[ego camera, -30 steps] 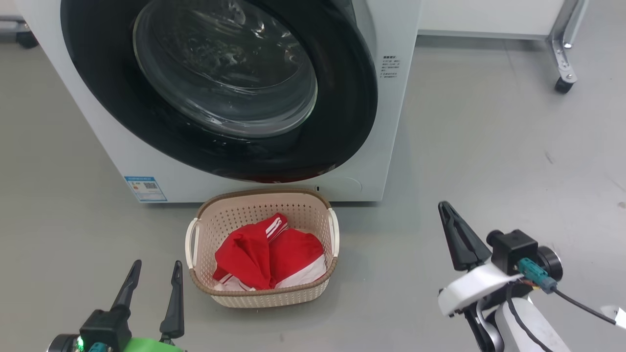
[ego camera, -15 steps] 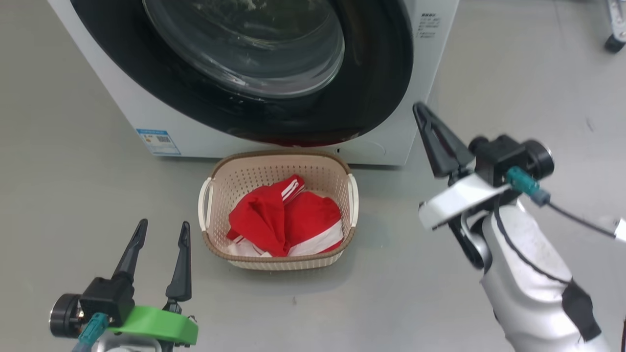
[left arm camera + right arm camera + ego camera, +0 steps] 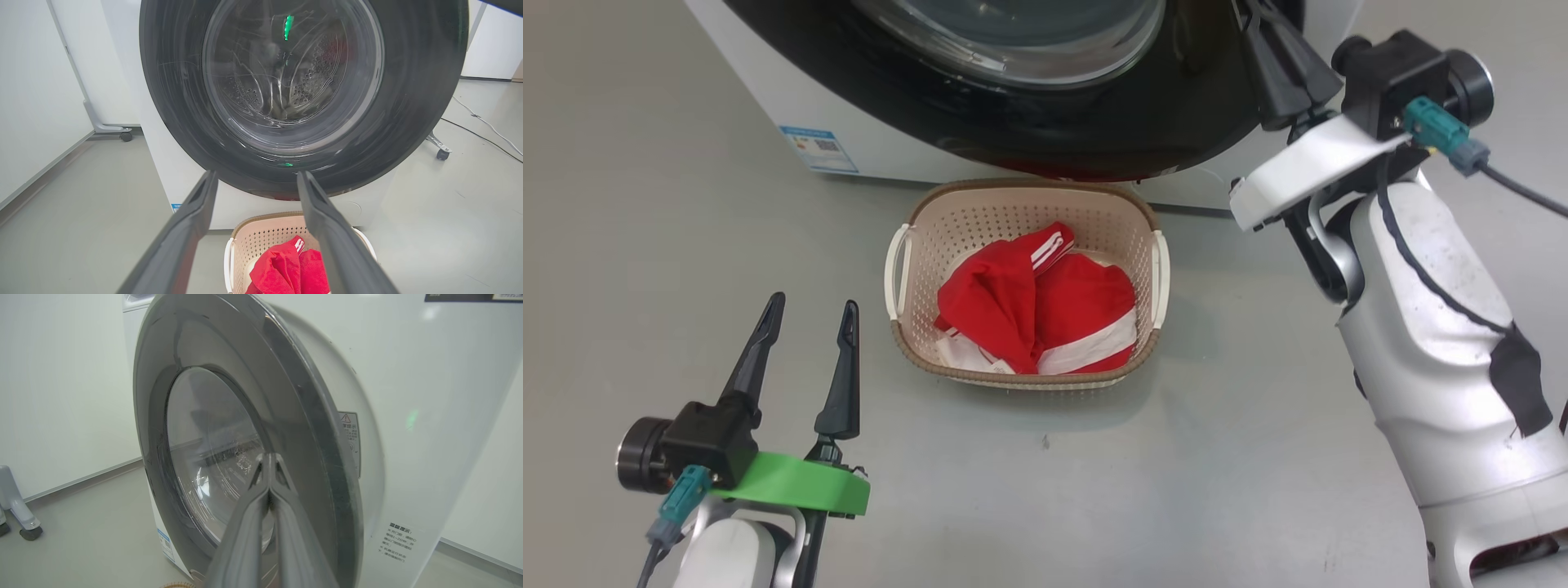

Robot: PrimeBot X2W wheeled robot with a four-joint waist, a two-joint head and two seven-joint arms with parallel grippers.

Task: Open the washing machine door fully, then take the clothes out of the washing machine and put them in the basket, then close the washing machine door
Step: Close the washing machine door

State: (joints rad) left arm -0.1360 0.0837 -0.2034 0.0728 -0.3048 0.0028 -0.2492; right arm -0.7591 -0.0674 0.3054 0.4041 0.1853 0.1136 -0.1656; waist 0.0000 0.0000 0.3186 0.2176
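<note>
Here, door (image 3: 1094,139) perhaps ajar before closed right gripper (image 3: 268,457); left gripper (image 3: 813,304) open near basket (image 3: 1021,189).

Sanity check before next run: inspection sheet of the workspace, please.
Surface: grey floor, lightly marked.
Job's things: clothes lie in basket, on floor before washing machine; washing machine door is ajar.
Clutter: nothing seen.
Hands: left hand open, empty, beside basket; right hand shut, empty, pointing at door.
Cables: cable off right wrist; thin cable on floor.
Surroundings: white panels; castor frame.
</note>
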